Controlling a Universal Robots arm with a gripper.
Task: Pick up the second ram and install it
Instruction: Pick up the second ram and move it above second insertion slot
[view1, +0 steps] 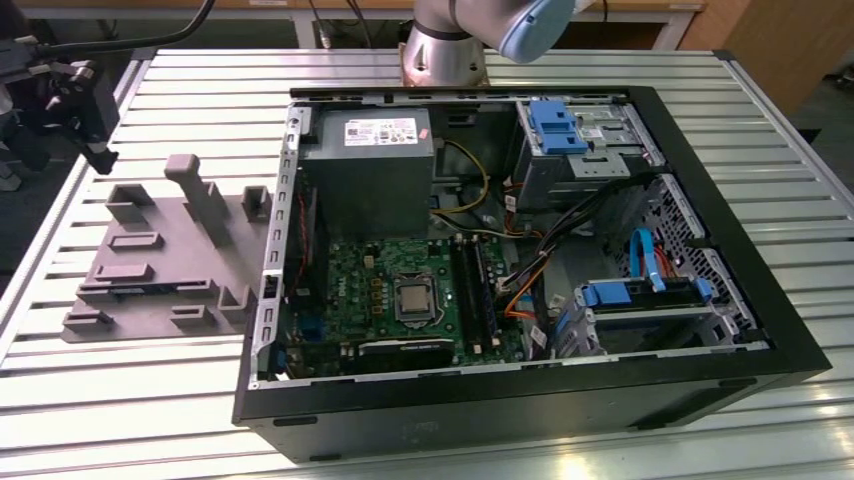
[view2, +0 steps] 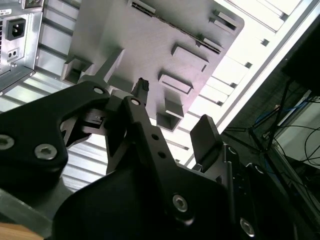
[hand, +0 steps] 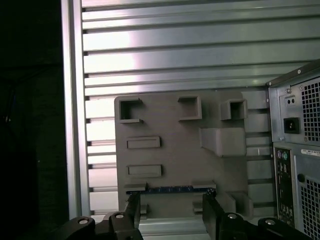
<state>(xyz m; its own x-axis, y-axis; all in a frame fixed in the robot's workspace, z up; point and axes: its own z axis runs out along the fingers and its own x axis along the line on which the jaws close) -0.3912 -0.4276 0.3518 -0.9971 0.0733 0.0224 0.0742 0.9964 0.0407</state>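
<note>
Black gripper (hand: 172, 199) sits clear of the grey fixture (hand: 170, 107) and points at it. Jaws are partly open with nothing between them. The fingers (hand: 134, 207) stand partly apart and touch nothing that we can see.

Just past the fingertips is the second ram (hand: 170, 189), a blue-green strip standing on its long edge in a slot of the fixture. It's not picked up yet. We judge it's parked edge-up so the top edge stays free for a pinch, with the slot walls keeping it square to the approach.

The fixture lies on the slatted aluminium table (hand: 175, 50), just beside the open PC case (view1: 534, 400), on the exterior view's left. We reckon that keeps travel to the board short.

Further in, the green motherboard (view1: 360, 290) lies flat on the case floor, with long black memory slots (view1: 470, 285) near the CPU socket (view1: 416, 298). The case is on its side with the panel off, presumably so the slots face up for a straight push. We can't tell whether any slot holds a stick.

Writing: there's a white label (view1: 380, 132) on the grey power supply (view1: 367, 190), but we can't read its print. The marks near the power inlet (hand: 291, 125) on the rear panel are unreadable too.
</note>
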